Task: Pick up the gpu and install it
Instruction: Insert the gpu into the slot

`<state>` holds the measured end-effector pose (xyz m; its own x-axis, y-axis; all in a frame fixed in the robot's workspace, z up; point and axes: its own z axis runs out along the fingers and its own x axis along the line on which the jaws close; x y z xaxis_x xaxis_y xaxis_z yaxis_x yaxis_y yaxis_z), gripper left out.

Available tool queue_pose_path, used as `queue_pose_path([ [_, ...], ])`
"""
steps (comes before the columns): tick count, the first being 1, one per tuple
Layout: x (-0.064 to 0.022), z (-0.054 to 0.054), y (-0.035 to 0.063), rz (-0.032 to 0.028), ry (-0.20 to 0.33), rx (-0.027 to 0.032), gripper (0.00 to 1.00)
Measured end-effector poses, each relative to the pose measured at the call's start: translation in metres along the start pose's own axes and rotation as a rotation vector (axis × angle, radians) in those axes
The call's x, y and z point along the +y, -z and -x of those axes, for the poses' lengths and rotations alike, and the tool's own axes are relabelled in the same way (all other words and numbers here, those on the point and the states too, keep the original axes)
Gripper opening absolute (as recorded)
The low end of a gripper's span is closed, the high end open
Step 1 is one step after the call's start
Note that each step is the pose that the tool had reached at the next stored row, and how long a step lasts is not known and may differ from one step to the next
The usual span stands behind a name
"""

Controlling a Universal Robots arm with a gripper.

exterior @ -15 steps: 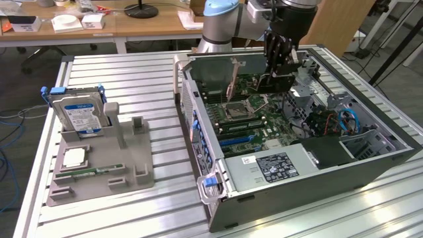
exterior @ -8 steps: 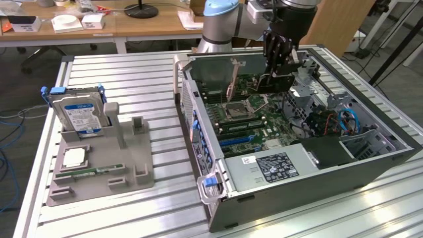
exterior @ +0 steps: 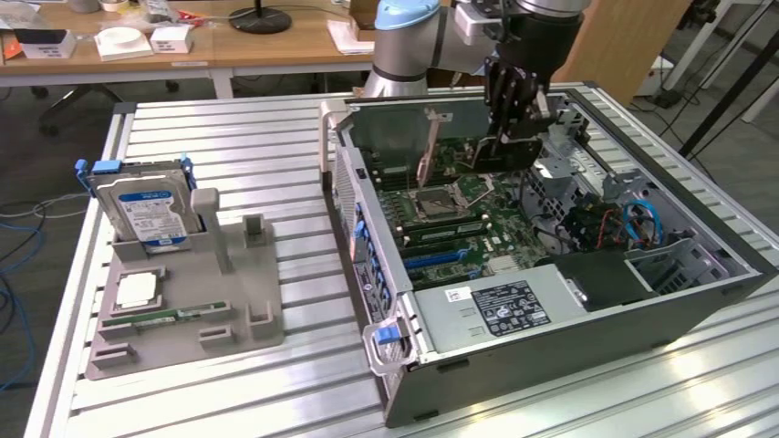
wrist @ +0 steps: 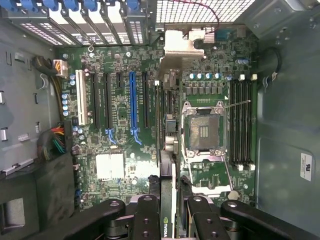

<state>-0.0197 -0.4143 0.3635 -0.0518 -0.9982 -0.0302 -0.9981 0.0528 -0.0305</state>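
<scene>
One gpu (wrist: 166,180), clamped edge-down between the fingers of the gripper (wrist: 172,214), hung directly beneath it over the motherboard (wrist: 120,130) inside the open computer case (exterior: 572,301), long axis parallel to the slots, bracket toward the exterior view's left.

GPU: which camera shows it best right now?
Wrist view: the gpu sits edge-on, clamped in the end effector, its silver bracket and the motherboard slots alongside clear. The exterior view shows it as a small dark slab hanging under the end effector inside the case.
</scene>
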Motion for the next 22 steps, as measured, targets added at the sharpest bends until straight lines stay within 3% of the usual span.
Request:
queue_pose_path([
  [22,0.0012,-0.0033,-0.0011,-0.0012,0.000,-0.0002,0.26],
])
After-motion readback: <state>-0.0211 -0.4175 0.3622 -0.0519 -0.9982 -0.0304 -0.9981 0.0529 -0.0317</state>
